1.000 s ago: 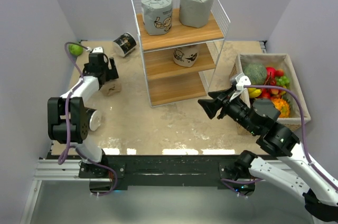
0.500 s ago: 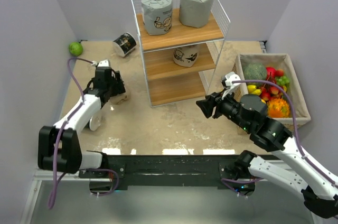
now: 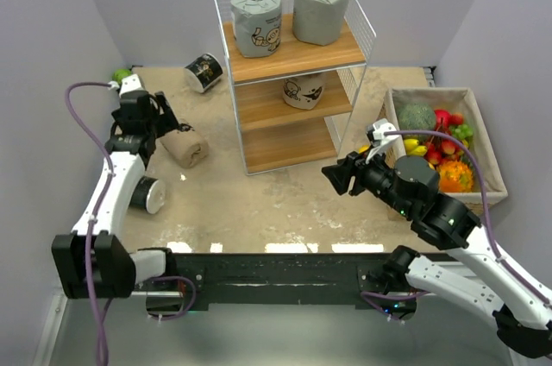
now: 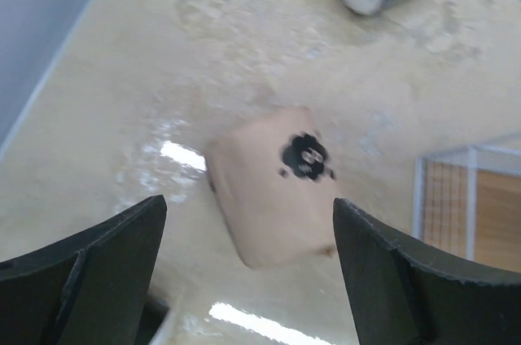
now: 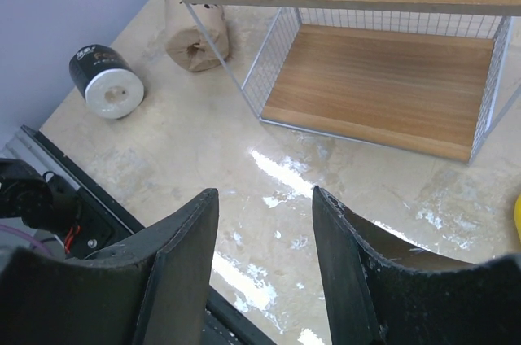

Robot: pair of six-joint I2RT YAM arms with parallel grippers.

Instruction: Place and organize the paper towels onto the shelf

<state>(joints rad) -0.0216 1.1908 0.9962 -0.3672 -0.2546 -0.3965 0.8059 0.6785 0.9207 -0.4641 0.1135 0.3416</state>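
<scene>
The shelf [image 3: 259, 116] holds two grey paper towel rolls [image 3: 255, 5] [image 3: 322, 5] on its top board and a beige roll [image 3: 303, 90] on the middle board. A second beige roll [image 3: 187, 146] lies on its side on the table, left of the shelf; it also shows in the left wrist view [image 4: 277, 190]. My left gripper [image 3: 170, 123] is open and empty just left of and above it [image 4: 248, 280]. One black roll [image 3: 203, 72] lies at the back left, another [image 3: 148, 195] beside my left arm. My right gripper [image 3: 335, 174] is open and empty over the table in front of the shelf [image 5: 264, 264].
A green fruit [image 3: 121, 76] sits in the back left corner. A basket [image 3: 496, 185] of fruit stands at the right. The shelf's bottom board [image 5: 383, 89] is bare. The grey walls close in on the left and right.
My left gripper was down over the beige roll on the table; it has drawn back to the left, and the roll now lies uncovered. The right arm has barely shifted.
</scene>
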